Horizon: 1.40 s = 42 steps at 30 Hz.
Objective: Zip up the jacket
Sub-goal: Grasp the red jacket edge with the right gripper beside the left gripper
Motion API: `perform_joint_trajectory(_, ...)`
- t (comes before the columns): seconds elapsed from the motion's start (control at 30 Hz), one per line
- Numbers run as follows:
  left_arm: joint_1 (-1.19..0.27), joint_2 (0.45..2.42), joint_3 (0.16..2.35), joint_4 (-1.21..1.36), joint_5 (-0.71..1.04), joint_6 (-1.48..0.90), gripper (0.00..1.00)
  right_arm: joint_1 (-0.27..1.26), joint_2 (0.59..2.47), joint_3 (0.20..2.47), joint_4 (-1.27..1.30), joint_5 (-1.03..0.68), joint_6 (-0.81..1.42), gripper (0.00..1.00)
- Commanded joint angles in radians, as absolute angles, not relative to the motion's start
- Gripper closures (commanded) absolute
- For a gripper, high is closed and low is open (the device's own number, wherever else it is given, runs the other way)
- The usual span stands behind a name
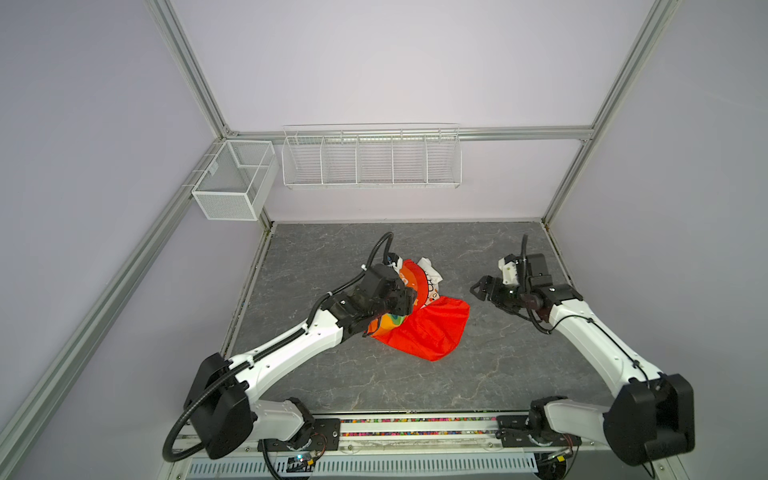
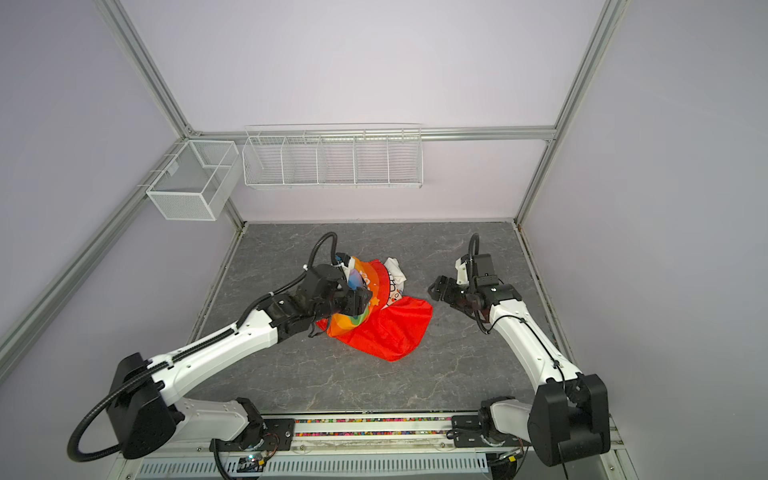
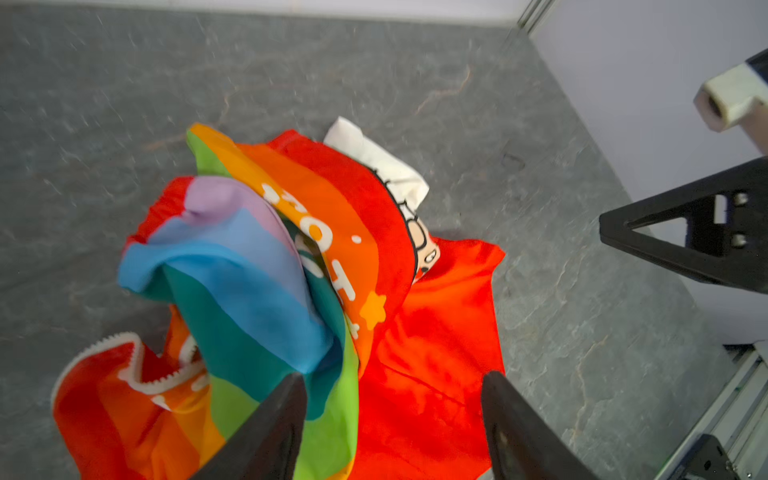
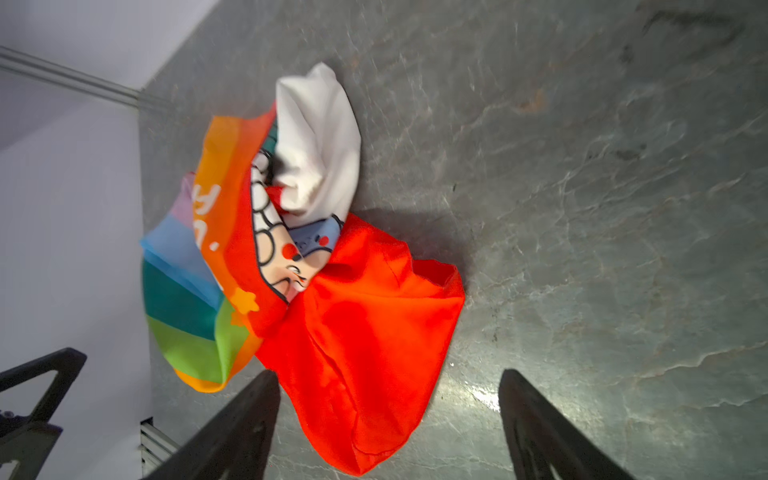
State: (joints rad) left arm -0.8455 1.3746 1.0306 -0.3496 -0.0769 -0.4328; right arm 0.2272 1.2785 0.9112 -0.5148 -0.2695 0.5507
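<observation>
A: Where's the jacket (image 1: 432, 332)?
B: Crumpled on the table (image 1: 374, 382), centre, unzipped. Left fingers (image 3: 274, 428) spread wide over its 9 o'clock edge, grasping nothing. Right fingers (image 4: 241, 432) released, empty, at 3 o'clock.
A: Spread it flat first, and find the white zipper (image 3: 137, 357) teeth before pinching.

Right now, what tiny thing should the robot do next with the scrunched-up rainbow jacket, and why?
Probably move the left claw over to the white zipper teeth and pinch that edge. The jacket lies crumpled in a heap, and only a short stretch of teeth shows, close to that claw. The right claw is open too, but it is off to the side, not touching the jacket.
</observation>
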Motion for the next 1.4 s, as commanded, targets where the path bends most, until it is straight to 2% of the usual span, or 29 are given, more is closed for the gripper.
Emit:
perform_joint_trajectory(0.0,-0.857,1.445,1.074,-0.369,-0.088,-0.472,0.31,0.285,1.312,0.858,-0.469,-0.258,0.579,0.19)
perform_joint_trajectory(0.17,-0.857,1.571,1.123,-0.375,-0.103,-0.498,0.29,0.339,1.418,0.856,-0.435,-0.216,0.584,0.22)
perform_joint_trajectory(0.6,-0.854,1.803,1.265,-0.376,-0.110,-0.518,0.30,0.347,1.631,0.954,-0.369,-0.151,0.575,0.22)
perform_joint_trajectory(0.63,-0.852,1.813,1.276,-0.381,-0.113,-0.519,0.34,0.346,1.645,0.963,-0.365,-0.153,0.574,0.24)
perform_joint_trajectory(0.7,-0.844,1.830,1.301,-0.395,-0.111,-0.514,0.47,0.345,1.670,0.979,-0.357,-0.158,0.574,0.32)
perform_joint_trajectory(0.77,-0.832,1.841,1.327,-0.421,-0.100,-0.507,0.65,0.346,1.686,0.993,-0.354,-0.161,0.573,0.47)
perform_joint_trajectory(0.87,-0.822,1.831,1.345,-0.439,-0.092,-0.493,0.80,0.344,1.687,1.005,-0.355,-0.161,0.572,0.62)
perform_joint_trajectory(0.97,-0.813,1.798,1.350,-0.458,-0.088,-0.476,0.88,0.343,1.668,1.019,-0.373,-0.166,0.568,0.78)
perform_joint_trajectory(1.1,-0.795,1.738,1.365,-0.500,-0.100,-0.456,0.99,0.339,1.606,1.034,-0.409,-0.174,0.556,0.93)
perform_joint_trajectory(1.37,-0.779,1.606,1.428,-0.612,-0.224,-0.410,1.00,0.315,1.433,1.089,-0.533,-0.163,0.519,0.94)
